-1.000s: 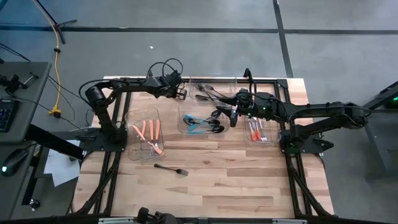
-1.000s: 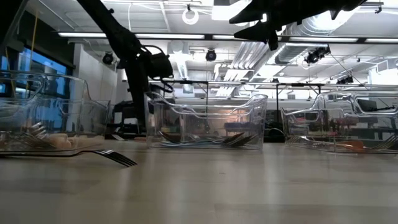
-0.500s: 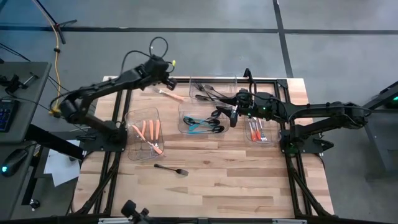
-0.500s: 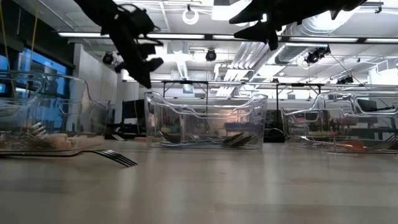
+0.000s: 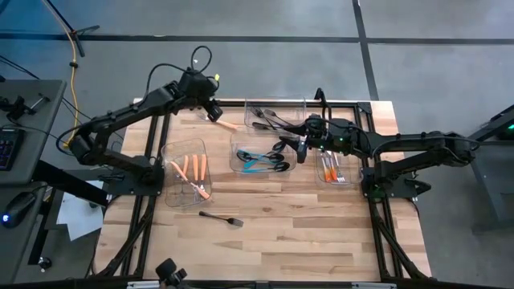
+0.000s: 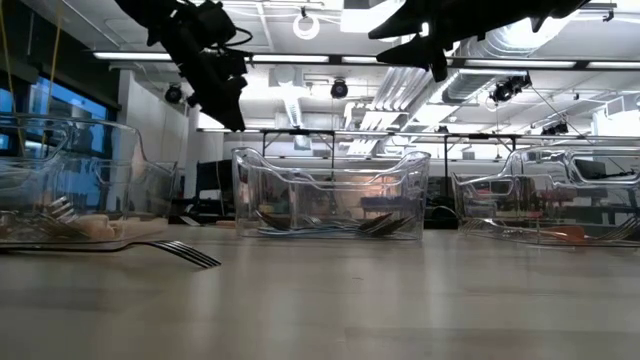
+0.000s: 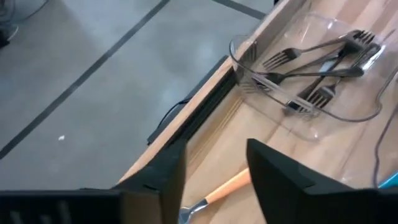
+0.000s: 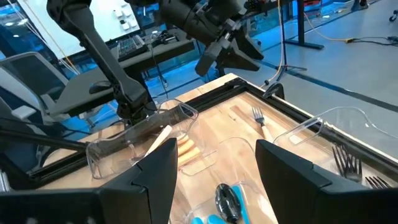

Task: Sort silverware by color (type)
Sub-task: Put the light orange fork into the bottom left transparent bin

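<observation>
An orange-handled fork (image 5: 226, 123) lies flat on the wood near the table's far edge, left of a clear bin (image 5: 250, 112) of black forks (image 7: 311, 68). My left gripper (image 5: 213, 111) hangs open above it and slants down. In the left wrist view the fork (image 7: 221, 190) shows below the gap between the fingers (image 7: 214, 152), untouched. My right gripper (image 5: 299, 150) hovers open over the middle bin (image 5: 238, 149) of teal-handled pieces (image 5: 261, 159). A black fork (image 5: 222, 217) lies alone on the table nearer the front.
A clear bin (image 5: 170, 151) at the left holds orange-handled pieces. Another bin (image 5: 354, 171) at the right holds a few more. Bare wood lies across the table's near half. The dark frame rail (image 7: 199, 112) runs along the far edge by the fork.
My left gripper has risen from the table by the far bin, drawn back toward the far left corner and rolled about its own axis. The orange-handled fork, hidden under it before, lies uncovered on the wood.
</observation>
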You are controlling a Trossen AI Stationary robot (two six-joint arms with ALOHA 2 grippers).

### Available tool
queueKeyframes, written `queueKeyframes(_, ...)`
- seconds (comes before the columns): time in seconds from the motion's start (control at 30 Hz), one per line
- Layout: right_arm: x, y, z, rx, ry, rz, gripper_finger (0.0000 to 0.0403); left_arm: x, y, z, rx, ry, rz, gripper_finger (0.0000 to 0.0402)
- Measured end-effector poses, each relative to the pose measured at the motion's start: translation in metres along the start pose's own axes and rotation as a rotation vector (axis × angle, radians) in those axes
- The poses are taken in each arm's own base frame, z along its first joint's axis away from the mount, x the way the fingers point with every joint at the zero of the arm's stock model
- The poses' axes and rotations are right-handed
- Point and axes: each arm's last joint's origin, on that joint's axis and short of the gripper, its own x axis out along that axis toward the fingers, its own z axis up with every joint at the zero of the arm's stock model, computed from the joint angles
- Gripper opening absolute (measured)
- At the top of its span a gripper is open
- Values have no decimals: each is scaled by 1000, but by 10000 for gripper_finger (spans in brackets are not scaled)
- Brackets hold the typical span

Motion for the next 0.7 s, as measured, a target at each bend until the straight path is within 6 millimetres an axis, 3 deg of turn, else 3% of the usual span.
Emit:
queueKeyframes(0.2,0,-2,1,1,-9,-29,201,1,10,4,1,-69,-58,217)
queueKeyframes(0.37,0,-3,1,45,-32,-92,201,5,19,4,10,-94,-113,234)
queueKeyframes(0.53,0,-5,2,-4,-46,-142,201,30,25,0,-5,33,-213,232)
queueKeyframes(0.7,0,-6,2,-21,-59,-189,201,73,22,-2,114,153,-295,233)
